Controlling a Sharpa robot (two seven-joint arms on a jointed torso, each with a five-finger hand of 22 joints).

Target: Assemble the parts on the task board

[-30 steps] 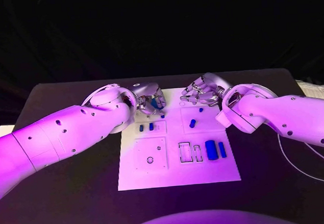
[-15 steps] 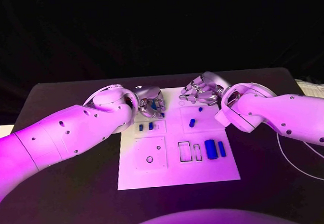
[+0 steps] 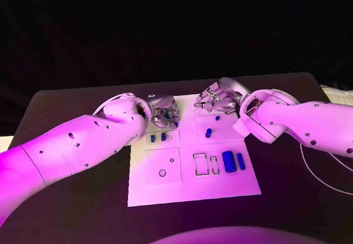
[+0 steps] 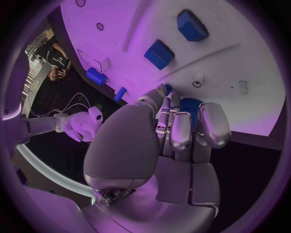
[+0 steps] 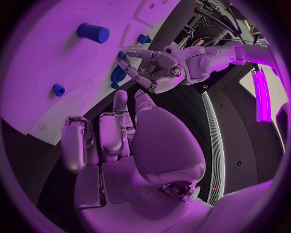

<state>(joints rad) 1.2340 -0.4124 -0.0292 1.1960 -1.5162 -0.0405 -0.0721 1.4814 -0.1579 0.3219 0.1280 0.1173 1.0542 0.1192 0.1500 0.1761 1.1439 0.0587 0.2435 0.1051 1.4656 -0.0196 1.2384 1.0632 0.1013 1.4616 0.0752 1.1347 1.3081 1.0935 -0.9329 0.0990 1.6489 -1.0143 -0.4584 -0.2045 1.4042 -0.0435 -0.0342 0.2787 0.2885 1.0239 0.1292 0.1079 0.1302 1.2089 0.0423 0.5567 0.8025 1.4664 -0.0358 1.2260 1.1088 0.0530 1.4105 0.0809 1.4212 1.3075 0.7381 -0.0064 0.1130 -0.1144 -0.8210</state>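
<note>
While the left hand point(image 3: 165, 114) holds a blue part point(image 4: 189, 108), cylinders point(image 3: 233, 162) lie nearby.

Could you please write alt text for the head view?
Two white robot arms reach over a white task board on a black table; the left hand pinches a blue part, the right hand hovers alongside.

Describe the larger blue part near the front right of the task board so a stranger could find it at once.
Start at the white task board in the middle of the black table. In its right half, on the side nearer the robot, two blue parts lie side by side. The larger blue part is the left one: thicker than the slim blue bar beside it.
</note>
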